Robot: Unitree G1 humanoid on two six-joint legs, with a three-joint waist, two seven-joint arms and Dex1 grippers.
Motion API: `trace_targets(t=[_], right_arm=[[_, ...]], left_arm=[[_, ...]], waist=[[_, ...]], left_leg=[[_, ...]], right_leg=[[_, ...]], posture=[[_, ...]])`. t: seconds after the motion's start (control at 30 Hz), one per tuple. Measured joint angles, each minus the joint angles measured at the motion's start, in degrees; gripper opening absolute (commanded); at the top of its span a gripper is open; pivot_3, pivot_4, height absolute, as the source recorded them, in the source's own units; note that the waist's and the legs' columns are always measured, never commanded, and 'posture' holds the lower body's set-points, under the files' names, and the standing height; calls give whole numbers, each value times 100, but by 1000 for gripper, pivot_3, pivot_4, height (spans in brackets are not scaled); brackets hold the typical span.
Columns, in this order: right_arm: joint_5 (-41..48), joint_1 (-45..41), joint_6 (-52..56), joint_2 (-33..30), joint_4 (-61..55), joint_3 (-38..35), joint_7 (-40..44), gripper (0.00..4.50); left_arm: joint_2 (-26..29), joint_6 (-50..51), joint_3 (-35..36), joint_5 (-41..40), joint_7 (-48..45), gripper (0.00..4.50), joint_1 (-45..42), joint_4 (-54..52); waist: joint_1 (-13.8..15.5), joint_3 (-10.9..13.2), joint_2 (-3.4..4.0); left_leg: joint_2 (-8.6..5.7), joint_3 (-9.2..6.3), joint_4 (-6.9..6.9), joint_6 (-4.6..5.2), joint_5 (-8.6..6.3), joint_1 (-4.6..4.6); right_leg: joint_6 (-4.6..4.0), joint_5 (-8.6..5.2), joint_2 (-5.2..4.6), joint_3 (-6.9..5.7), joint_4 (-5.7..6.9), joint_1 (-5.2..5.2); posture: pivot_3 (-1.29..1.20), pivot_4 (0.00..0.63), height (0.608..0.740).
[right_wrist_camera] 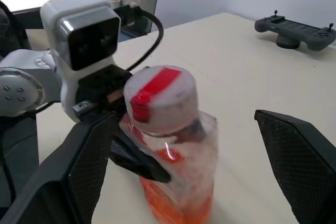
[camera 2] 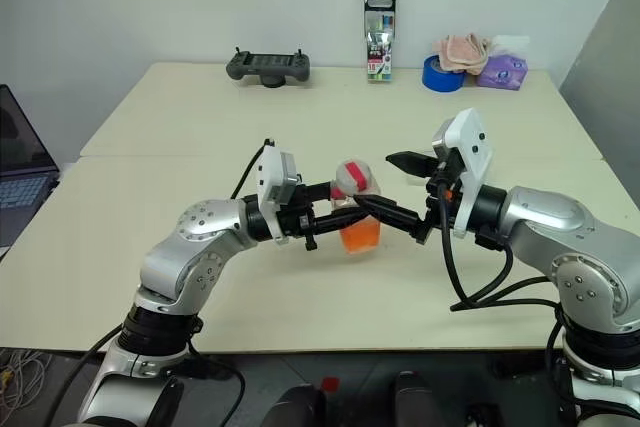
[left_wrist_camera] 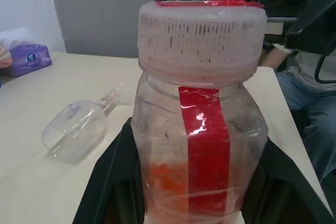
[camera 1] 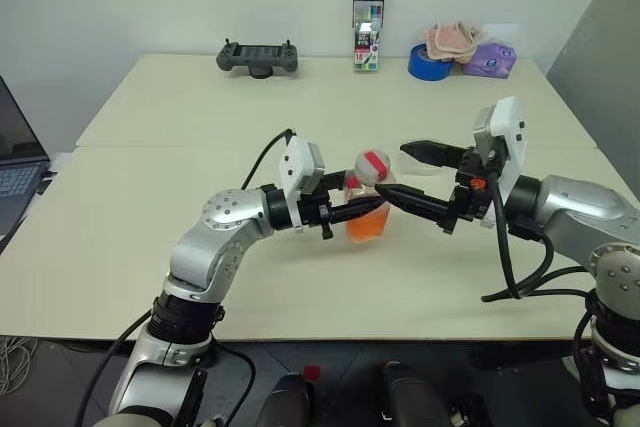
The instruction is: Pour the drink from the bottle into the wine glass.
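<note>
My left gripper (camera 1: 366,211) is shut on the bottle (camera 1: 370,199), holding it upright above the middle of the table. The bottle is clear plastic with a white cap striped in red tape (right_wrist_camera: 157,95). The orange drink (camera 1: 366,227) fills its lower part. My right gripper (camera 1: 393,171) is open just to the bottle's right, its black fingers (right_wrist_camera: 89,166) standing wide on either side of the cap without touching. In the left wrist view the wine glass (left_wrist_camera: 79,129) lies on its side on the table behind the bottle.
Along the table's far edge (camera 1: 300,97) sit a black handheld controller (camera 1: 258,57), an upright marker box (camera 1: 367,29), a blue tape roll (camera 1: 430,62), a pink cloth (camera 1: 452,42) and a purple tissue pack (camera 1: 490,59). A laptop (camera 1: 15,162) is at the left. A seated person (left_wrist_camera: 310,103) is to the right of the table.
</note>
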Motion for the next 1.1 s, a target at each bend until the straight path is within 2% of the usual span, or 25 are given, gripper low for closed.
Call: trace_targets(t=[0.23,0.33,0.53,0.7,0.8,0.93,1.0,1.1], right_arm=[[204,-1,9,209,-144,85,-524,4500],[187,-1,8,224,-152,174,-719,3876],[187,-2,-9,200,-211,416,-726,1841],[101,-57,-119,-8,-163,540,-579,1826],[107,-117,-425,-380,155,555,306,1826],[4,-178,-1078,-1733,423,585,2743,1826],[-214,-435,-1317,-1805,687,776,3373,1826],[-589,-551,-1646,-1674,929,1027,3672,1826]], left_arm=[[-30,-26,-52,26,-20,1766,26,-4],[-33,-26,-61,26,-18,1766,105,-44],[-3,-7,-67,83,6,1766,186,-26],[-2,-4,-88,114,3,1765,186,-9],[-3,51,-118,43,-137,1761,152,-39],[22,399,-496,-247,-606,1743,106,-421],[48,415,-533,-299,-665,1743,104,-513],[101,436,-533,-269,-643,1743,131,-503]], waist=[[1,0,0],[1,0,0],[1,0,0],[3,0,0],[6,0,0],[25,4,5],[-23,4,2],[-45,4,3]], left_leg=[[1,-1,-3,0,0,-2],[0,-1,-2,0,0,-2],[0,-2,-2,0,0,-2],[0,-2,-2,0,0,-3],[-1,0,-2,1,0,-4],[-5,0,-5,4,-2,-9],[4,9,-4,4,-3,4],[11,8,-5,5,-1,12]], right_leg=[[0,0,0,0,-2,-2],[0,0,0,0,-2,-2],[0,0,0,-1,-2,-2],[0,0,0,-2,-4,-2],[1,-1,0,-2,-8,-1],[6,-4,-4,-5,-19,0],[5,-3,-1,-1,-14,4],[1,-1,9,0,3,0]], posture=[[0,150,740],[0,150,740],[0,150,740],[0,150,740],[0,150,740],[0,150,740],[0,150,740],[0,150,740]])
